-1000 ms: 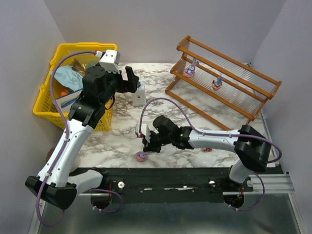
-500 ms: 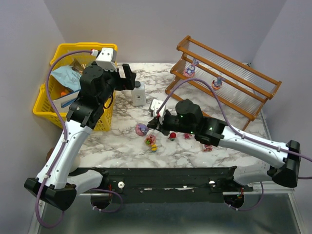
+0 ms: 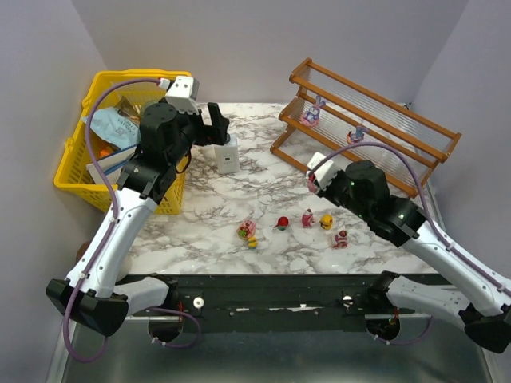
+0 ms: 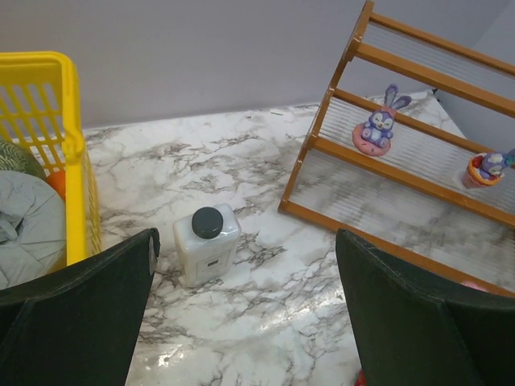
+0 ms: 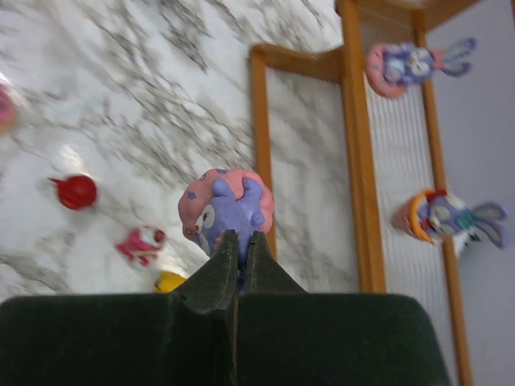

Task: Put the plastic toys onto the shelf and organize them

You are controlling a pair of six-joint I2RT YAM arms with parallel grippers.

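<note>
**Bunny clamped beside the shelf**

We see the right tool [image 5: 237,241] clamped on a pink-and-purple plastic bunny figurine [image 5: 228,207], held above the marble tabletop [image 3: 263,187] beside the slanted wooden-railed shelf with clear ribbed panels [image 3: 375,140]. Two more bunnies [image 4: 375,129] sit apart on one ribbed panel. Six small colourful plastic toys [image 3: 308,217] lie loosely on the tabletop. The left tool [image 4: 245,241] hangs with fingers wide apart near a white bottle with a black cap [image 4: 207,241].

No legible text is found. A faint label mark is seen on the front of the white bottle [image 4: 206,244], left of the shelf [image 4: 386,169], too small to be read. Packaging in the yellow basket [image 3: 80,174], further left of the bottle, is unreadable.
</note>
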